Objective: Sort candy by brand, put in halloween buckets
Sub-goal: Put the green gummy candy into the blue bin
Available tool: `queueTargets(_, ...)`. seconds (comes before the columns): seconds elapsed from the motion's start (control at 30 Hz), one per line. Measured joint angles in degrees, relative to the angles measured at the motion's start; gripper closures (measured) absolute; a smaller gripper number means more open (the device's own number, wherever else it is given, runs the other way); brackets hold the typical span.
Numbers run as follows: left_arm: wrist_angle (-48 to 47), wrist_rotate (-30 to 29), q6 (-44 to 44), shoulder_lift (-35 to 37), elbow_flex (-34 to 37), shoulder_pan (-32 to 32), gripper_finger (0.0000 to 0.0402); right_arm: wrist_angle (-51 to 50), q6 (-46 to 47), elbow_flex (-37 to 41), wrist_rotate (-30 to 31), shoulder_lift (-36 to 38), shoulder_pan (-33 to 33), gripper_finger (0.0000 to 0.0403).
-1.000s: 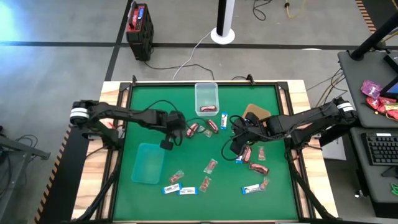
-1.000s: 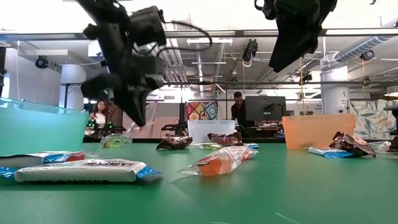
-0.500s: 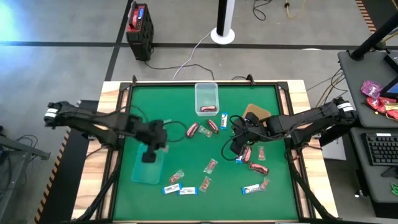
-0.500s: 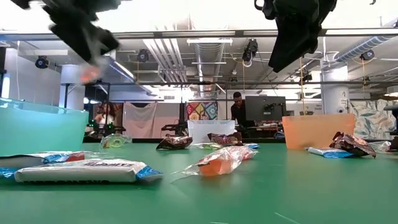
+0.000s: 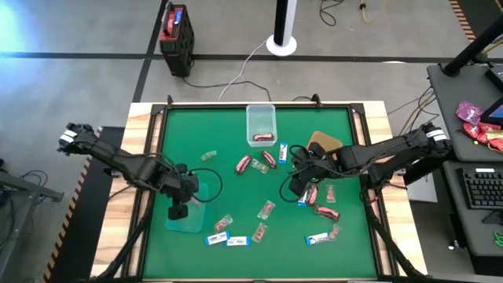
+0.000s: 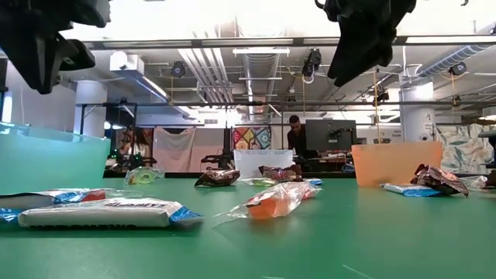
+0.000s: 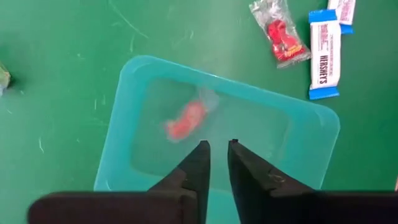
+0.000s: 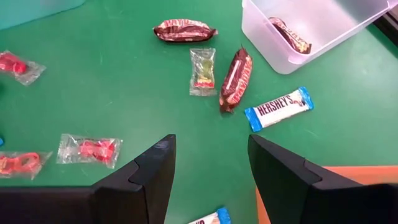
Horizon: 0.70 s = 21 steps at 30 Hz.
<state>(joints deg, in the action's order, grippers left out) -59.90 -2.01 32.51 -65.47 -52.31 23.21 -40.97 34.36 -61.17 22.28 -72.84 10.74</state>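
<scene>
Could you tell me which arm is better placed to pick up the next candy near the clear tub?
Probably the right: its open gripper hovers beside the brown bars; the left gripper is over the teal tub.

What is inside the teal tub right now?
The teal tub holds one clear-wrapped red candy, blurred. The left gripper fingers, nearly closed, cover the tub's near part, so anything there is hidden.

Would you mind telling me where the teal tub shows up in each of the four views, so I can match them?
High view: the teal tub sits at the table's lower left, under the left gripper.
Low view: its wall stands at the left edge.
Left wrist view: it fills the centre, a red candy inside.
Right wrist view: only a teal corner shows.
Shared landmark: the blue-and-white bar beside it.
</scene>
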Motion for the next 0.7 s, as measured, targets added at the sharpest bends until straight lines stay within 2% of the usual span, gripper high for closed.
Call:
queueTargets(0.27, 0.0, -3.5, -1.9, -1.0, 0.0, 0.0, 0.0295, -0.3, 1.8, 0.0, -0.4, 0.0, 0.3, 0.0209)
queueTargets(0.33, 0.2, -6.6, -2.1, -1.0, 0.0, 0.0, 0.0287, -0.3, 2.0, 0.0, -0.4, 0.0, 0.4, 0.0209)
queueTargets(0.47, 0.7, -17.3, -5.8, -1.0, 0.0, -1.1, 0.0283, -0.3, 2.3, 0.0, -0.4, 0.0, 0.4, 0.0209)
queueTargets(0.6, 4.0, -25.0, -11.3, -1.1, 0.1, -5.1, 0.0283, -0.2, 2.3, 0.0, -0.3, 0.0, 0.4, 0.0209)
queueTargets(0.7, 7.7, -26.4, -18.8, -1.1, 0.7, -10.6, 0.0283, -0.2, 2.2, 0.0, -0.2, -0.1, 0.4, 0.0209)
